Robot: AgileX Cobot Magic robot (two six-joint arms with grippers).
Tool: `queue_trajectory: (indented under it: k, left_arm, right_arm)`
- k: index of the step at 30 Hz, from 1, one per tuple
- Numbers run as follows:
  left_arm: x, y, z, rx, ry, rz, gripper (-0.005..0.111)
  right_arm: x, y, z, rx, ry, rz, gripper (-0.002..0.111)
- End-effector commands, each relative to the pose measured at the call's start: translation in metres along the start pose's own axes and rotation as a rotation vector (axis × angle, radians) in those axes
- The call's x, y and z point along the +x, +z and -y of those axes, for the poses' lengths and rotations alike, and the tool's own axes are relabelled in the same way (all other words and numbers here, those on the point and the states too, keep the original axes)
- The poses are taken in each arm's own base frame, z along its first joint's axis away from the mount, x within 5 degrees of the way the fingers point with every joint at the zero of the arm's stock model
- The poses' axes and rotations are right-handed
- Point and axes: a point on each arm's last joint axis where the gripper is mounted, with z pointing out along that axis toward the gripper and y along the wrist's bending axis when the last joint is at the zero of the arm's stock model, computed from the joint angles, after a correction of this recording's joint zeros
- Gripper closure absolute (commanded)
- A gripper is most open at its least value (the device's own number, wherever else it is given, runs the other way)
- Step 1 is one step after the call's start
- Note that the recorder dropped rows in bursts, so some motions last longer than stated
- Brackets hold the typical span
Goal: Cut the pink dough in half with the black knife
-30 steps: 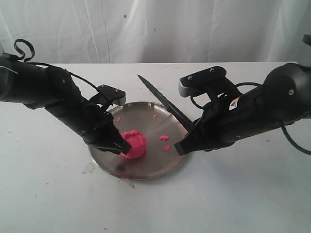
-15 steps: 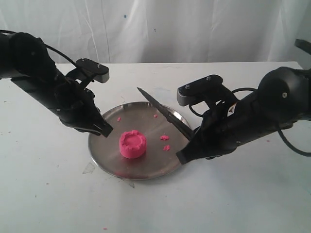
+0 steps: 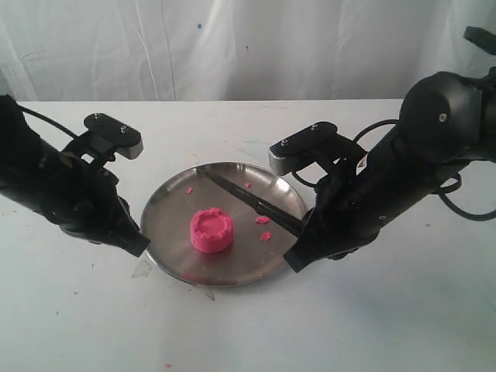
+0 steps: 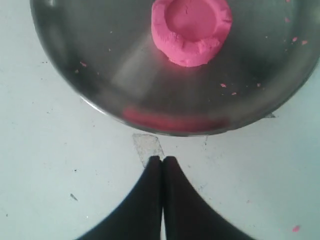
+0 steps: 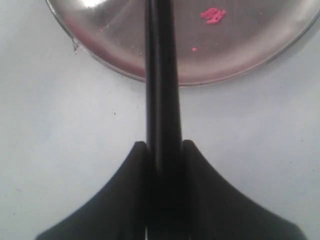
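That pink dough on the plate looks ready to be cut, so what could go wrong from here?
The left gripper is shut and off the steel plate, so nothing steadies the pink dough; it may slide under the blade. The right gripper holds the black knife by its handle's end, so it could twist. The plate itself might shift.

The exterior view looks down frontally; both wrist views, apparently close, share the steel plate (image 3: 167,205).

Round steel plate (image 3: 167,209) on white table (image 3: 248,325), pink crumbs (image 3: 263,220) scattered, white curtain (image 3: 248,46) behind
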Motion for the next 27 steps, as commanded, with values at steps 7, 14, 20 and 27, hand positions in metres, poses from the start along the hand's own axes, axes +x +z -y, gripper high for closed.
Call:
queue_trajectory:
  k: [7, 14, 20, 27]
  left_arm:
    - [-0.017, 0.001, -0.012, -0.123, -0.016, 0.241, 0.107]
    - [-0.034, 0.03, -0.026, -0.224, 0.035, 0.362, 0.107]
    - [-0.06, 0.031, -0.03, -0.205, 0.04, 0.367, 0.107]
    - [-0.057, 0.054, -0.033, -0.198, 0.057, 0.309, 0.107]
  right_arm:
    - [-0.004, 0.026, 0.006, -0.038, -0.051, -0.099, 0.108]
    - [-0.022, 0.035, 0.011, -0.063, -0.113, -0.123, 0.108]
    - [-0.027, 0.055, 0.018, -0.036, -0.199, -0.091, 0.108]
    - [-0.026, 0.058, 0.019, -0.038, -0.217, -0.096, 0.108]
